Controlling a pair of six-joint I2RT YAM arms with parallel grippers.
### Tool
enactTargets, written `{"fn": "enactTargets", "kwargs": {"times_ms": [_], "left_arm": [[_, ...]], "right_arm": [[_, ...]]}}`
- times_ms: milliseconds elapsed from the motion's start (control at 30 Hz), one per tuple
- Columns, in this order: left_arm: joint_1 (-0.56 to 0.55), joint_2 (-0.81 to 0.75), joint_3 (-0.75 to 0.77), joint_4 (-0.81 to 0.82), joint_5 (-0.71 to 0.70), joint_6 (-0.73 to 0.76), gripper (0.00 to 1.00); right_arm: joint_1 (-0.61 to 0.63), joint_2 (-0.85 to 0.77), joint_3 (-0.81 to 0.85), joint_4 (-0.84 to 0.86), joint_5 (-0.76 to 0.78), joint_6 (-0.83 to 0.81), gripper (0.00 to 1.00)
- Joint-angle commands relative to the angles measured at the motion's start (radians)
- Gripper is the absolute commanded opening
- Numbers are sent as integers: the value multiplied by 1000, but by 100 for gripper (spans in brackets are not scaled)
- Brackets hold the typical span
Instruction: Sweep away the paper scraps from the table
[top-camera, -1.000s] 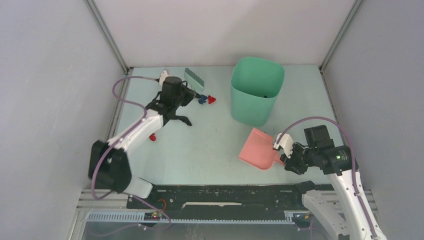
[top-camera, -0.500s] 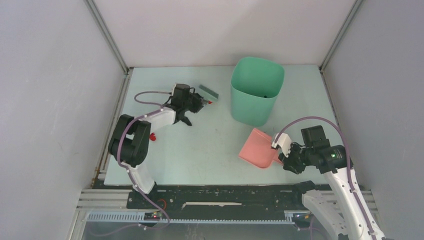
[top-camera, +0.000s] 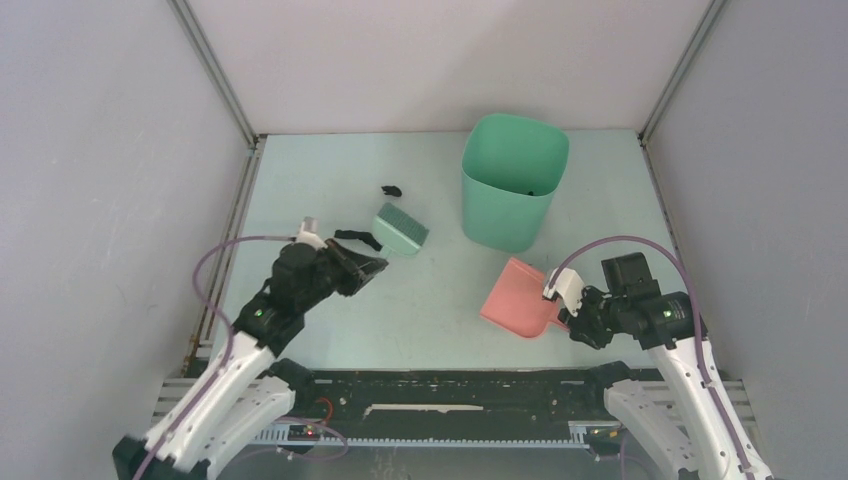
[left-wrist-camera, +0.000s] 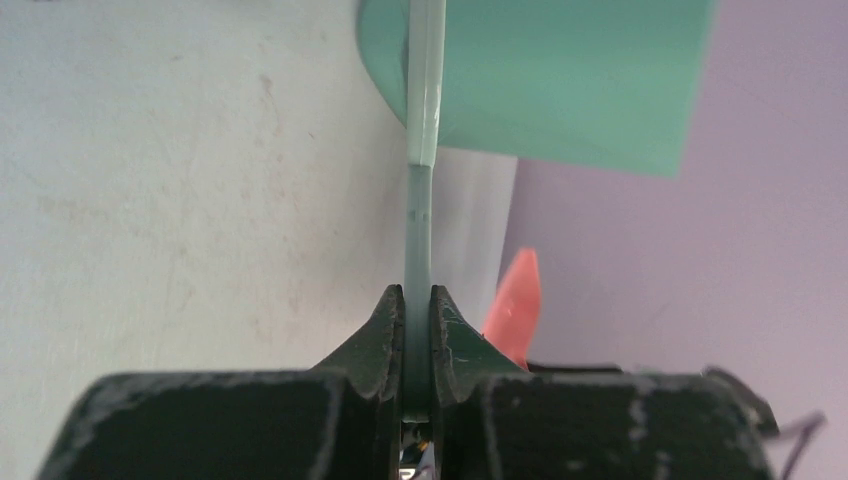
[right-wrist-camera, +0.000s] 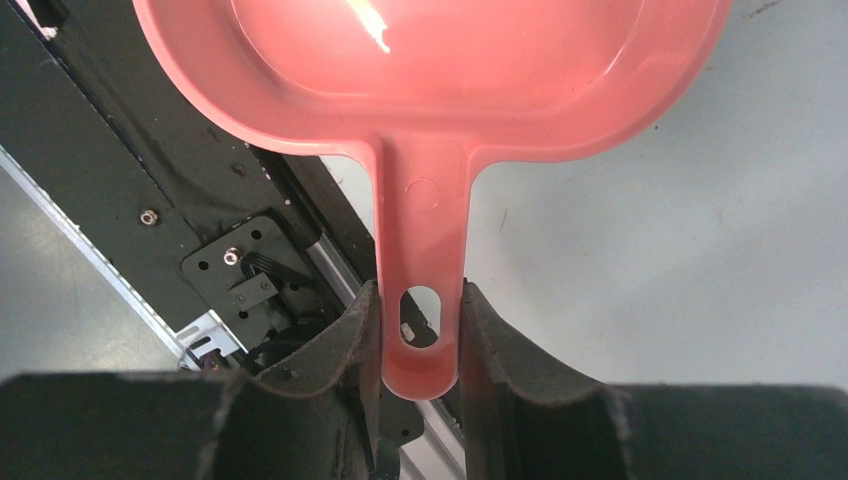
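Left jaws clamp brush (top-camera: 401, 230), now pulled nearer; dustpan (top-camera: 516, 298) unmoved

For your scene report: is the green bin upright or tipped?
Upright: the bin stands on the table, open mouth facing up.

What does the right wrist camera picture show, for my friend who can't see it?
The right gripper pinches the handle of a pink dustpan, whose scoop fills the top of the picture. Under it lie the pale table and, on the left, a black metal frame.
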Motion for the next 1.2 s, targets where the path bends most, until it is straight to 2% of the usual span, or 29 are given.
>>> {"fn": "enactTargets", "kwargs": {"times_ms": [0,67,200,267,367,467,533,667,800,967,1067,1167], "left_arm": [[2,-73,167,-336,-208,226,0],[3,-4,253,-380,-286,295,0],[15,163,351,-207,-424,357,0],[25,281,438,-168,-516,405,0],[33,515,628,-192,-651,578,0],[46,749,827,-241,-676,727,0],[46,870,908,-222,-665,803,0],[46,1084,1085,-206,-627,903,0],[44,1283,1284,-262,-586,983,0],[36,1412,1451,-390,-550,993,0],[23,1401,1421,-418,-551,972,0],[13,1336,1316,-421,-526,948,0]], "right_arm": [[9,-7,4,13,30,-15,0],[10,-4,4,28,29,-7,0],[14,4,3,42,28,6,0],[15,7,2,56,33,14,0],[19,2,2,74,37,26,0],[19,-9,-12,111,35,40,0],[20,-12,-34,148,31,44,0],[50,24,-87,181,51,56,0],[95,42,-129,212,123,73,0],[119,20,-130,234,126,98,0],[127,21,-130,245,118,110,0],[137,32,-130,252,126,116,0]]}}
